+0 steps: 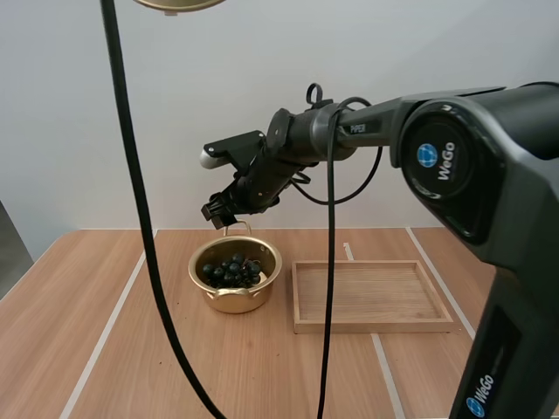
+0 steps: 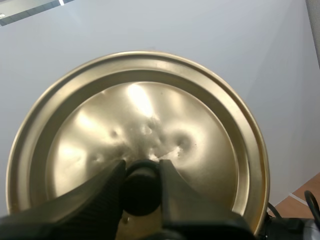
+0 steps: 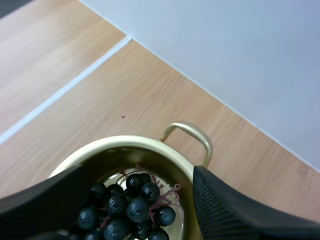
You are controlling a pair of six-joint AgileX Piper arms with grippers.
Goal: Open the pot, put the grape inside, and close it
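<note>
A gold pot point(image 1: 235, 276) stands uncovered on the wooden table, left of the tray, with a bunch of dark grapes point(image 1: 231, 270) inside it. My right gripper point(image 1: 218, 213) hovers just above the pot's far rim, fingers point(image 3: 235, 210) spread apart and holding nothing; through them I look down on the grapes point(image 3: 127, 207), the pot's rim point(image 3: 145, 145) and its far handle point(image 3: 192, 136). The pot's gold lid point(image 2: 137, 140) is held up in the air by its black knob point(image 2: 141, 189), on which my left gripper point(image 2: 141, 192) is shut. The lid's edge point(image 1: 179, 4) shows high above the table.
A shallow wooden tray point(image 1: 371, 295) lies right of the pot. Pale stripes run across the table. My right arm point(image 1: 454, 157) reaches in from the right, above the tray.
</note>
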